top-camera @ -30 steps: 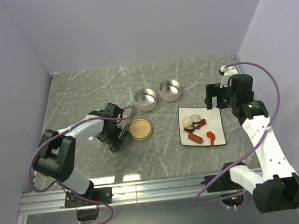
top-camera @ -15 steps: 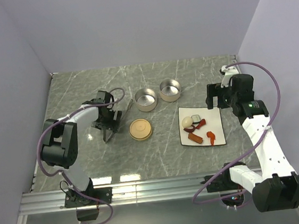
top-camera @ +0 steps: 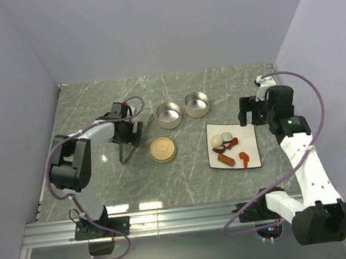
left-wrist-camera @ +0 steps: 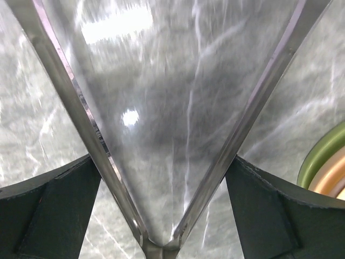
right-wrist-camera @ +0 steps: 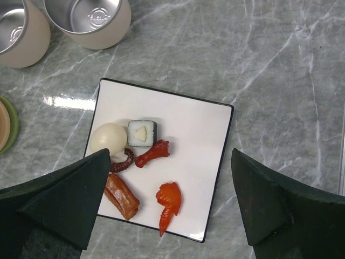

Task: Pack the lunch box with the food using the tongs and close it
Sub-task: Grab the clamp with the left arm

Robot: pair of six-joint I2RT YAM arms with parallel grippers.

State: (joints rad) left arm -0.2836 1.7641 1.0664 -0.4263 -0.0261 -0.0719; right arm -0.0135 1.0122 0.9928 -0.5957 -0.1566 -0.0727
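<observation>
Two thin silver arms made up the tongs (top-camera: 125, 154), which were laid slantwise on the marble-patterned table (top-camera: 84, 108), in its left half and about midway between the near and far edges. In the left wrist view the arms of the tongs (left-wrist-camera: 81, 102) were joined in a narrow V at the bottom of the picture. The left gripper (top-camera: 128, 134) was placed over them with its jaws spread wide. One dark finger (left-wrist-camera: 48, 216) was seen outside each arm, and whether the fingers touched the metal could not be told.

Just beside the tongs, toward the table's middle, a round tan lid (top-camera: 163, 149) with a green rim was set flat. Two open round tins (top-camera: 168, 114) (top-camera: 197, 104) were stood side by side toward the far edge.

Nearer the right edge, a square white plate (top-camera: 253, 158) was loaded with the food: a white egg (right-wrist-camera: 108, 137), a sushi roll piece (right-wrist-camera: 142, 133), a brown sausage (right-wrist-camera: 121, 196), a red shrimp (right-wrist-camera: 168, 199), a red drumstick (right-wrist-camera: 152, 153) and a dark curled tentacle (right-wrist-camera: 123, 162). The right gripper (top-camera: 250, 116) was held above the plate's far side, its jaws parted wide and nothing gripped.
</observation>
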